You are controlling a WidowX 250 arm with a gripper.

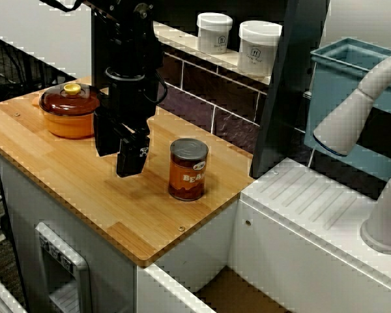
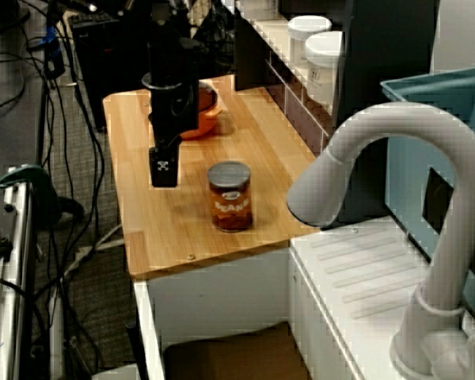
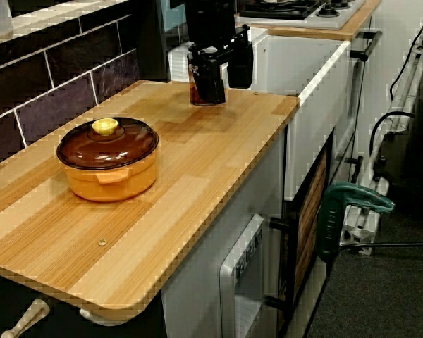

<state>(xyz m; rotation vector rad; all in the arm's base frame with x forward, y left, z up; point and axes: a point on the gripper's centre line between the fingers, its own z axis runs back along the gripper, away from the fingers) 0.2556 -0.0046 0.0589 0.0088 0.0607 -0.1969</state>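
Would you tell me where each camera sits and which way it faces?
View from the side: high near the sink, facing across the counter; arm and gripper beside the can.
View over the tap: behind it, facing along the counter; arm and gripper.
View from the far end: low, facing back past the pot; wrist and gripper.
All share gripper, can, pot.

On the counter point(image 1: 85, 195): lidded pot point(image 1: 70, 111); can point(image 1: 188, 169) (upright).

2 cams high at faucet point(image 1: 358, 111), 1 low opposite, sharing worktop point(image 1: 85, 189)
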